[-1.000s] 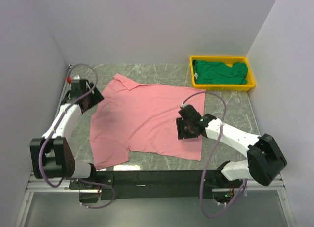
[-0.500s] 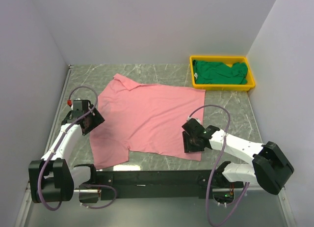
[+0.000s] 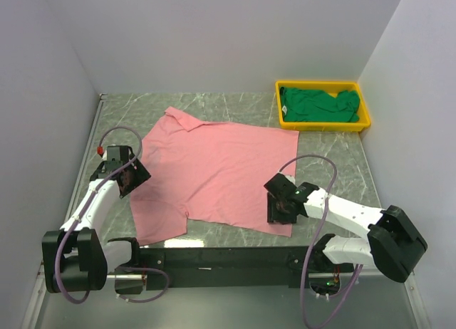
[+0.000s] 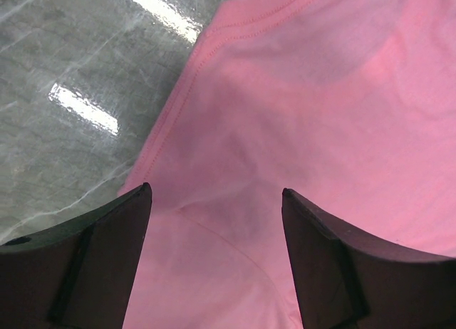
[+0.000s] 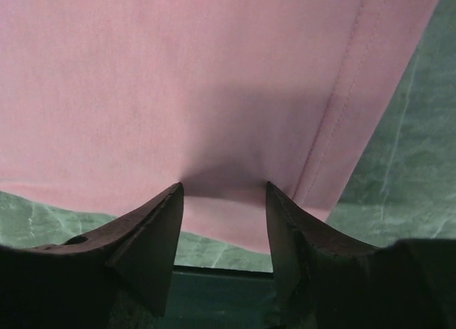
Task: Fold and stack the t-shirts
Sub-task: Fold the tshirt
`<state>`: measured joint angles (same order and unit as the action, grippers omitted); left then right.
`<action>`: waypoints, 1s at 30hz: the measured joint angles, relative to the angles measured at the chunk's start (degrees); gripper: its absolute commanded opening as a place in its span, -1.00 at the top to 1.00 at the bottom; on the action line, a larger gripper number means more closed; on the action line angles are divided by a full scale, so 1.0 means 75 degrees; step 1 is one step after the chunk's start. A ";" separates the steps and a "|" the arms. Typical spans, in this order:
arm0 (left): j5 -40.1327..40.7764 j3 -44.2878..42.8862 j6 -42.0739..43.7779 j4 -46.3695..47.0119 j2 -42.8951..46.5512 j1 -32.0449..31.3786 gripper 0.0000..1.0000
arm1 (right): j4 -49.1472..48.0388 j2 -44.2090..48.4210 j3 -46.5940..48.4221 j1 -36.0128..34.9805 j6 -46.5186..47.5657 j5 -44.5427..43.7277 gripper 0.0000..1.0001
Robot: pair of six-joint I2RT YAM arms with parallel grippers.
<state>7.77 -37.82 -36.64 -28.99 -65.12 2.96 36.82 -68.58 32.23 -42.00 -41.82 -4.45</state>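
Observation:
The pink t-shirt (image 3: 214,172) lies spread flat in the middle of the table, collar at the far left. The dark green t-shirt (image 3: 317,105) is bunched in the yellow tray. My left gripper (image 3: 128,178) hovers open over the pink shirt's left sleeve; in the left wrist view its fingers (image 4: 216,201) straddle the sleeve seam on the pink cloth (image 4: 320,94). My right gripper (image 3: 279,206) stands open at the shirt's near right corner. In the right wrist view its tips (image 5: 222,190) sit at the bottom hem of the pink cloth (image 5: 178,72), nothing pinched between them.
The yellow tray (image 3: 324,124) stands at the back right against the right wall. White walls close in the grey marble table (image 3: 335,158) on three sides. The black base rail (image 3: 214,256) runs along the near edge, just past the shirt's hem.
Both arms have drawn back toward the near edge: the left gripper slid along the shirt's left side to the sleeve, the right one moved down to the bottom hem corner. The shirt stayed put.

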 measured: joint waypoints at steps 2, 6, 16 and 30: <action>0.0041 0.0000 0.0003 0.0000 -0.0035 0.0000 -0.57 | 0.0227 0.0023 0.0012 -0.0035 -0.0137 -0.0079 -0.18; 0.0093 0.0000 0.0029 0.0000 -0.0137 0.0000 -0.57 | 0.0947 0.0035 0.0050 -0.0047 -0.0335 -0.0271 -0.18; 0.0085 -0.0012 0.0143 0.0006 -0.0198 0.0000 -0.58 | 0.2168 0.0204 0.0793 -0.0038 -0.0423 -0.0991 -0.17; -0.0262 -0.0312 0.0108 0.0146 -0.0705 0.0000 0.13 | 0.0055 0.0801 0.0959 0.2361 0.0638 0.0017 0.04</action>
<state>5.80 -40.16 -35.83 -27.90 -70.41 2.96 37.23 -62.57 39.42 -24.29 -37.04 -4.32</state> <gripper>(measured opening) 0.456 0.486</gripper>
